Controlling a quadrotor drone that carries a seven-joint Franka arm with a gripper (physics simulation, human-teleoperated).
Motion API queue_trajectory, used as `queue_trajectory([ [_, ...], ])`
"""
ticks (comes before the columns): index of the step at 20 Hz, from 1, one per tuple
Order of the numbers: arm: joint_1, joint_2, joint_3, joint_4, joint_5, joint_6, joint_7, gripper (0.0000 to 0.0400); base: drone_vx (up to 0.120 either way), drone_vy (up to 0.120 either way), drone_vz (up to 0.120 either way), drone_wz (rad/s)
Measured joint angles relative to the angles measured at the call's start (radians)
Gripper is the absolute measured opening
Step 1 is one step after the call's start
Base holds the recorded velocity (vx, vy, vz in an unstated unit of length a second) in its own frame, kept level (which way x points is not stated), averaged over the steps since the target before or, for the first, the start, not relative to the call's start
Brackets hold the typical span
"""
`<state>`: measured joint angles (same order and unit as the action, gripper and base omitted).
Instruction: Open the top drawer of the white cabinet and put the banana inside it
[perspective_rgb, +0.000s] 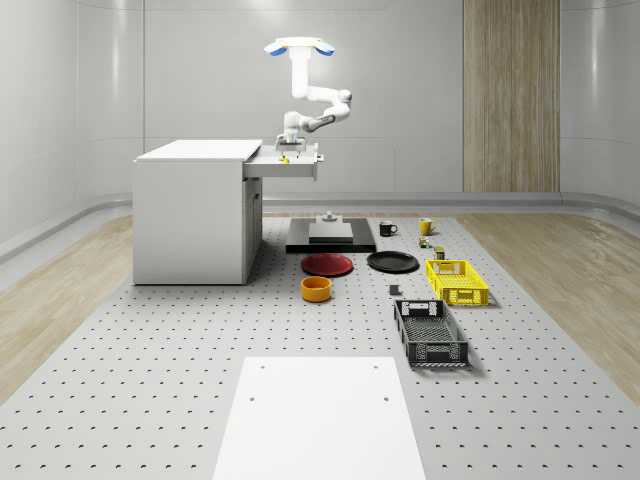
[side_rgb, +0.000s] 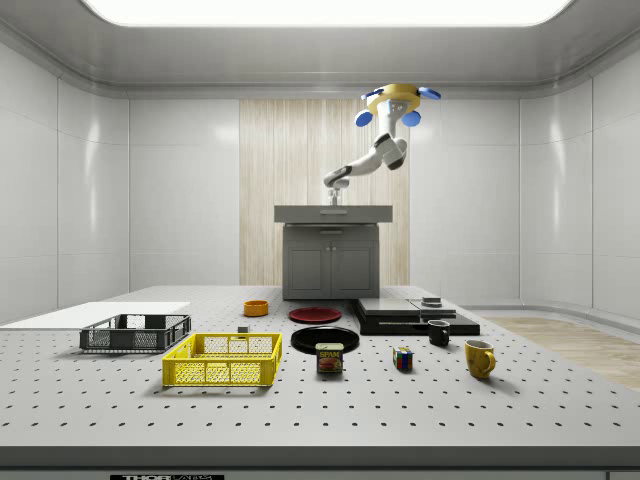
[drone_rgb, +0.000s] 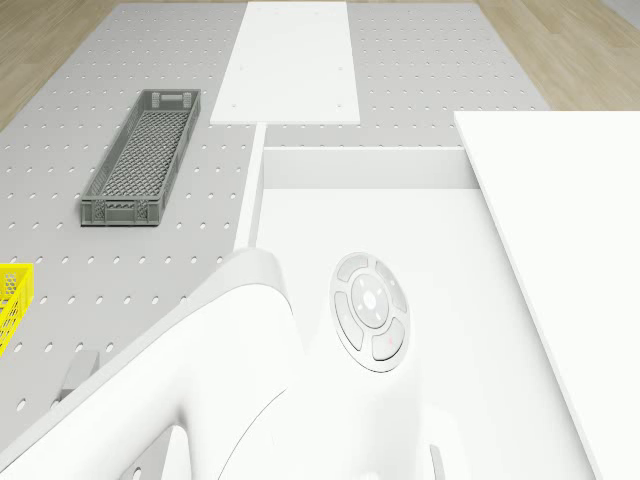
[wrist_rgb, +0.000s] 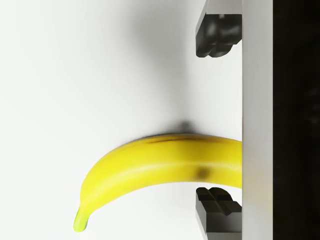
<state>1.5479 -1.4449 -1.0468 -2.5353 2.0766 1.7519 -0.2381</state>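
Banana (wrist_rgb: 165, 162) lies on the open top drawer's (drone_rgb: 440, 260) white floor, between the gripper's (wrist_rgb: 218, 120) spread fingers (wrist_rgb: 218, 35); the arm elbows down from the drone (perspective_rgb: 299, 46) hovering above (cabinet (perspective_rgb: 190, 215) at its seven o'clock)

The whole-scene view looks down from afar along the table (perspective_rgb: 150, 400); the side view faces the cabinet (side_rgb: 331, 258) front, low and distant. Both share the cabinet and drone (perspective_rgb: 299, 46).
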Motion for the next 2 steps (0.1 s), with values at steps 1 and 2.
queue_trajectory([
  [1,-0.002,0.0,-0.004,-0.003,-0.003,-0.004,0.001,0.039,0.0,0.0,0.0,0.0],
  [2,-0.004,0.0,-0.007,-0.005,-0.005,-0.006,0.001,0.0392,0.0,0.0,0.0,0.0],
])
